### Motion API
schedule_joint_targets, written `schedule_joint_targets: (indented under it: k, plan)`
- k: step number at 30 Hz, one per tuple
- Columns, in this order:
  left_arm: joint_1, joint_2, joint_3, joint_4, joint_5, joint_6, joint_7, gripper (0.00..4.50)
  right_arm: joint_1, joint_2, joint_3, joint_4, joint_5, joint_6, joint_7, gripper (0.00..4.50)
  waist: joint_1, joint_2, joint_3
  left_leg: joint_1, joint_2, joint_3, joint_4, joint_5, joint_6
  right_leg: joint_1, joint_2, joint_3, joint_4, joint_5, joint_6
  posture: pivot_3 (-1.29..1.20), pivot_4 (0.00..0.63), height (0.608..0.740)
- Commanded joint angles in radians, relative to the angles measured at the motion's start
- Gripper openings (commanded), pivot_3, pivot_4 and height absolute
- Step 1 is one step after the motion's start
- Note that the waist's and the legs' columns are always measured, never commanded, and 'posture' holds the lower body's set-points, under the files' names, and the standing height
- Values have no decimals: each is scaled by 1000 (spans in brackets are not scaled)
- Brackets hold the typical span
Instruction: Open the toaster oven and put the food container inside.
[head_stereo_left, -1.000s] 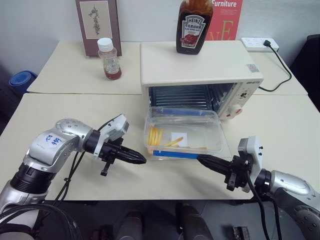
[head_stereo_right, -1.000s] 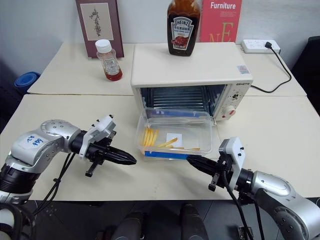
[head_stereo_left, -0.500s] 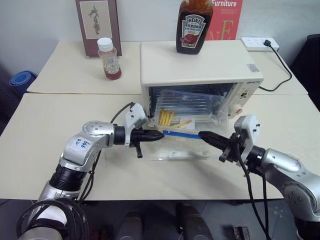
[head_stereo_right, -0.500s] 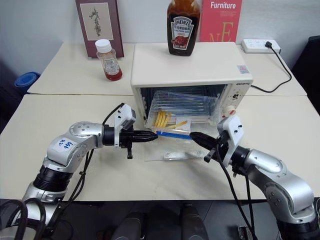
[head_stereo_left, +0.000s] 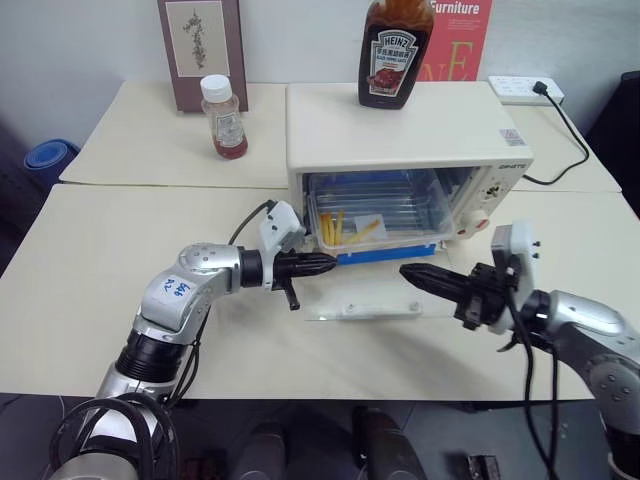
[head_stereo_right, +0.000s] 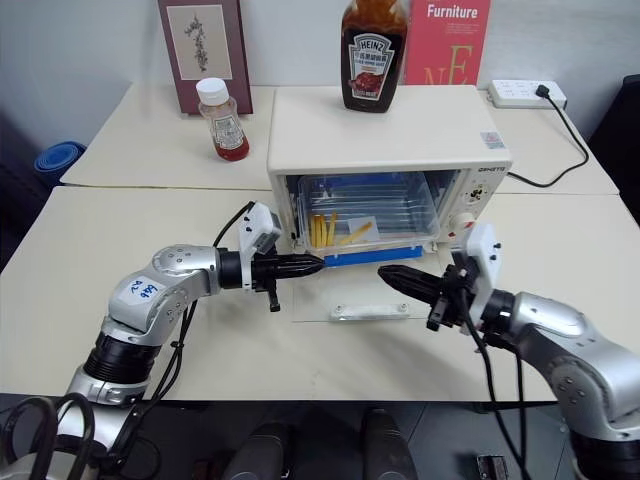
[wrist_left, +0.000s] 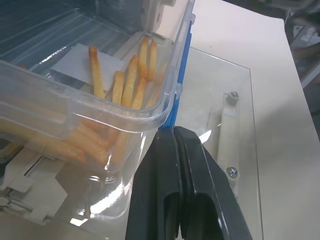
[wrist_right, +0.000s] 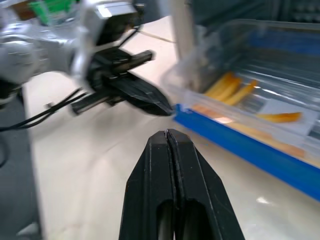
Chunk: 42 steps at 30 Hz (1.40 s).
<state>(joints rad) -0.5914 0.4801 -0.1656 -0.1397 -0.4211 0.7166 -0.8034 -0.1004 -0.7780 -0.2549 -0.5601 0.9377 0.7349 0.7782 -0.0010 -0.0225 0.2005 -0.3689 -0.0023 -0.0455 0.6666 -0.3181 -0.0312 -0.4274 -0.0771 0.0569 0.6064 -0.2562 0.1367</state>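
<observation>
We see two cream tables (head_stereo_left: 120, 270) butted edge to edge. On far table (head_stereo_left: 130, 150): small sauce bottle (head_stereo_left: 224, 118), framed picture (head_stereo_left: 203, 50) behind it, white power strip (head_stereo_left: 525, 90) at right. Toaster oven (head_stereo_left: 400, 135) straddles seam, its glass door (head_stereo_left: 375, 298) lying flat on near table.

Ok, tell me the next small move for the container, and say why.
Probably a short push further in with the left gripper. Its shut fingers sit at the front left corner of the food container, whose blue front edge seems to still stick out of the toaster oven over the lowered glass door. The right gripper, also shut, hangs clear of it.
</observation>
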Motion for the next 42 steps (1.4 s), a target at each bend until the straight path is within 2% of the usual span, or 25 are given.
schedule_joint_targets:
  k: [1, 5, 9, 15, 19, 24, 30, 31, 32, 35, 38, 42]
  plan:
    - [-7, 2, 14, -5, 15, -29, 3, 26, 16, -31, 31, 42, -121, -50, 11, 36, -2, 0, 0, 0, 0, 0, 0, 0, 0, 0, 0, 0, 0, 0, 0, 0, 150, 740]
    - [-26, -22, 16, 21, 27, -36, 25, 26, -104, 81, 80, 159, -195, -42, -148, 36, -9, 0, 0, 1, 0, 2, 0, 0, 0, -1, 0, 1, 2, 0, 0, 0, 150, 740]
    - [-51, -73, 39, 56, 50, -49, 97, 26, -170, 181, 124, 215, -282, -74, -231, 36, -2, 0, 0, -1, 0, 0, 0, 1, -1, -3, 0, 0, 3, 0, 0, 0, 150, 740]
    - [-91, -140, 76, 115, 86, -60, 214, 26, -273, 285, 172, 342, -405, -146, -299, 36, 0, 1, 0, -2, -1, 0, 0, 1, -2, -3, -1, 0, 2, 0, 0, 0, 150, 740]
    - [-108, -184, 77, 150, 112, -73, 259, 26, -352, 327, 158, 454, -469, -210, -331, 36, -2, 1, 0, -1, -1, 1, 0, 1, -2, -3, -1, 0, 2, 0, 1, 0, 150, 740]
    - [-111, -200, 71, 153, 111, -65, 241, 26, -383, 339, 136, 491, -475, -226, -315, 36, -2, 1, 0, -1, -1, 1, 0, 2, -4, -3, -1, 0, 3, 0, 1, 0, 150, 740]
    - [-55, -31, 123, -17, -5, 35, 59, 26, -237, 237, 52, 226, -302, -68, -218, 36, -7, 1, 0, -2, 0, 0, -3, 2, -4, -4, -1, 0, 5, 0, 1, 0, 150, 740]
    - [-36, 21, 151, -53, -52, 58, 0, 198, -193, 205, 23, 170, -257, -33, -197, 9, -7, 1, 0, -2, 0, 1, -3, 2, -4, -4, -1, 0, 4, 0, 1, 0, 150, 740]
    - [-23, 58, 169, -77, -86, 74, -40, 414, -162, 183, 2, 133, -224, -8, -185, 0, -7, 1, 0, -3, 0, 1, -3, 2, -3, -4, -1, 0, 4, 0, 1, 0, 150, 740]
    - [65, 270, 236, -167, -194, 118, -246, 1141, 5, 93, -96, 16, -123, 72, -128, 0, -7, 1, 0, -3, 1, 1, -4, 1, -2, -4, 0, 0, 3, 0, 0, 0, 150, 740]
    - [142, 451, 285, -182, -229, 96, -402, 2069, 169, 58, -156, -34, -88, 108, -121, 0, -5, 1, 0, -1, 1, 1, -5, 0, -1, -2, 0, 0, -1, -1, -1, 0, 150, 740]
    - [97, 577, 281, -92, -200, 29, -508, 3278, 285, 89, -143, -39, -125, 75, -147, 0, -1, 1, 0, 1, 0, 1, -3, 0, -1, 0, 0, 0, -3, -1, -2, 0, 150, 740]
